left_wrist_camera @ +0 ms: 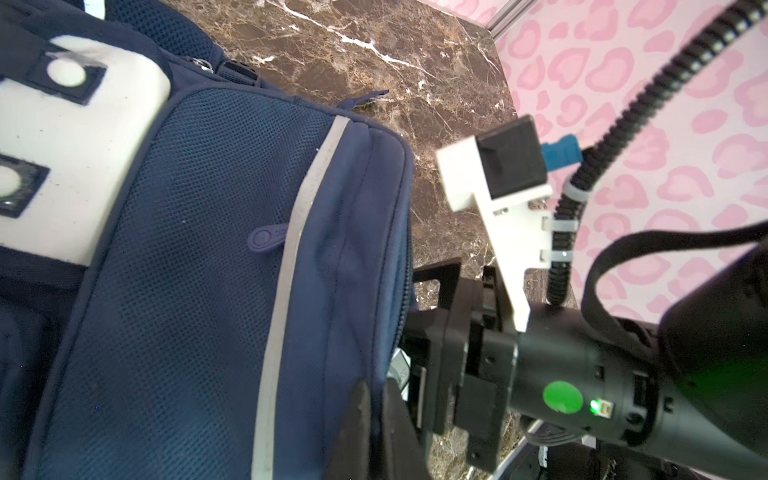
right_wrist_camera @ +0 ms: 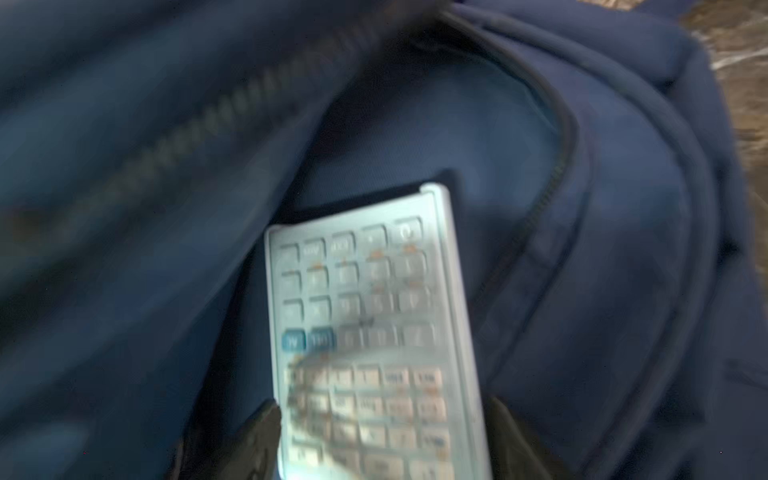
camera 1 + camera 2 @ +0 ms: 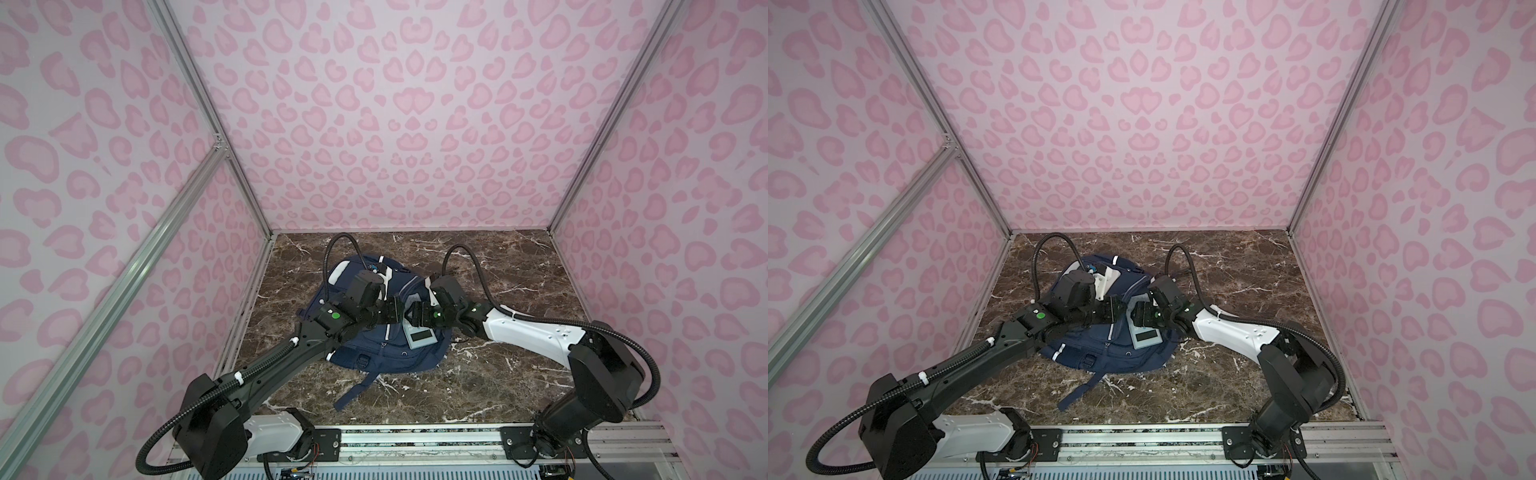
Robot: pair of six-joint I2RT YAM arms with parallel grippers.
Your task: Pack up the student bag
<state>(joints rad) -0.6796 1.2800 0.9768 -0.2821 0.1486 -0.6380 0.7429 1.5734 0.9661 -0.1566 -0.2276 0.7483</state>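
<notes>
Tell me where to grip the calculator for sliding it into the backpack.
Take the calculator across its long side edges, toward the display end, coming from that end, as the right pincer does. It is flat and narrow, and its keypad end points into the backpack pocket, so only the rear half is free.

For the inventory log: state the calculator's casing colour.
Pale silver-grey calculator, clearest in the right wrist view.
</notes>
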